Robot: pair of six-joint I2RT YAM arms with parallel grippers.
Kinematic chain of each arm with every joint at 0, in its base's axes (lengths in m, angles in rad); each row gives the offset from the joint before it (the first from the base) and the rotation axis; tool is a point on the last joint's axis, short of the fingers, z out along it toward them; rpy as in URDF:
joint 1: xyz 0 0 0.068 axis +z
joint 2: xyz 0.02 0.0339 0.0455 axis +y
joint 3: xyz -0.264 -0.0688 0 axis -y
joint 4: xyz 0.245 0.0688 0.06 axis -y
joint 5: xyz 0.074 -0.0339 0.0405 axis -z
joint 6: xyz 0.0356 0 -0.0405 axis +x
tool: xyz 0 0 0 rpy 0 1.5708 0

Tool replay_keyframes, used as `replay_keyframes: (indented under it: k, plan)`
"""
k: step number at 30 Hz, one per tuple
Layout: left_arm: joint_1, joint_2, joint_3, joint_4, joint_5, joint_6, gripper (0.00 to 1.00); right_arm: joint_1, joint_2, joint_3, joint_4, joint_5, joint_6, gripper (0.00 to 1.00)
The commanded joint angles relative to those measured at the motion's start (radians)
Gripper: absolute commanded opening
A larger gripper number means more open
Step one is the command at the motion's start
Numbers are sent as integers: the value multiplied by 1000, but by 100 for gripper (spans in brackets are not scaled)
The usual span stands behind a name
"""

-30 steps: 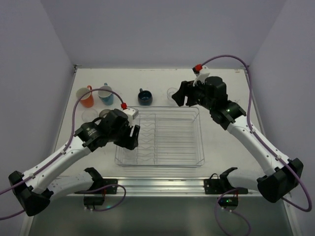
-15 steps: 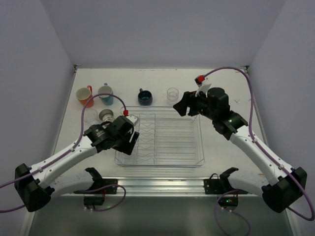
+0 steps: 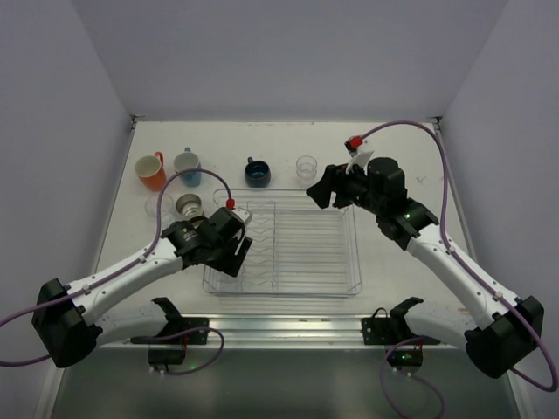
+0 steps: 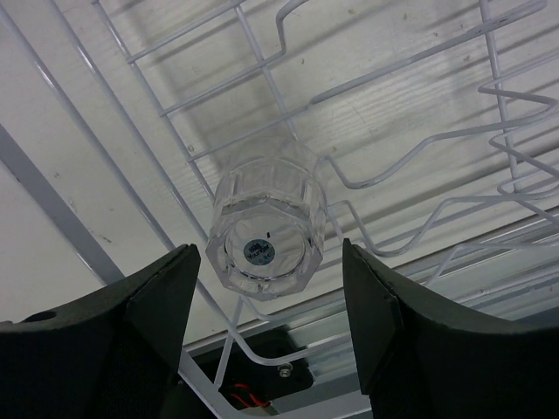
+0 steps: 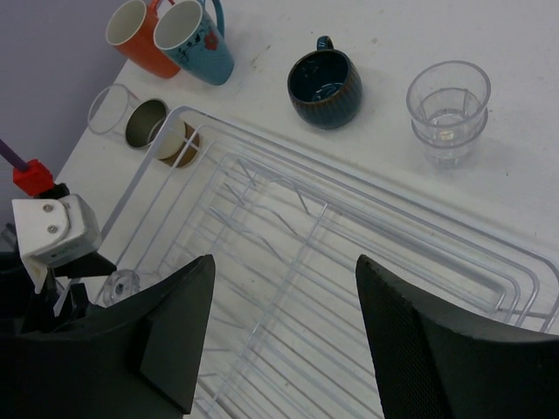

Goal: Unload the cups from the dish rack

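The clear dish rack (image 3: 341, 202) lies mid-table. One clear tumbler (image 4: 266, 229) stands upside down in its near left corner; it also shows in the right wrist view (image 5: 119, 285). My left gripper (image 4: 271, 323) is open, its jaws on either side of this tumbler and just short of it, not touching. My right gripper (image 5: 284, 349) is open and empty above the rack's far right part (image 5: 367, 205). On the table behind the rack stand an orange mug (image 3: 152, 171), a light blue mug (image 3: 188, 166), a dark blue cup (image 3: 257, 173) and a clear tumbler (image 3: 307, 167).
A tan-cream cup (image 3: 188, 206) and another clear tumbler (image 3: 159, 206) sit just left of the rack's far left corner, close to my left arm. The rack's wire dividers (image 4: 393, 113) surround the tumbler. A metal rail (image 3: 279, 325) runs along the table's near edge.
My left gripper has moved toward the rack's near left corner and lowered over the tumbler. My right gripper has drawn back slightly from the far tumbler to over the rack's far edge.
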Motion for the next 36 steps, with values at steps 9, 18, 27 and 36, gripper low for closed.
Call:
replay_keyframes:
  k: [9, 18, 27, 36]
  plan:
    - [-1, 36, -7, 74, 11, -33, 46, -1, -92, -35, 67, -102, 46, 68]
    - [-3, -42, 184, -19, -61, -37, 26, 7, -153, -104, 206, -226, 192, 68]
    - [-1, -237, 285, 264, 63, -108, 25, 27, -241, -290, 610, -340, 495, 68]
    - [-1, -389, -1, 862, 273, -261, 23, 74, -229, -350, 810, -412, 611, 66]
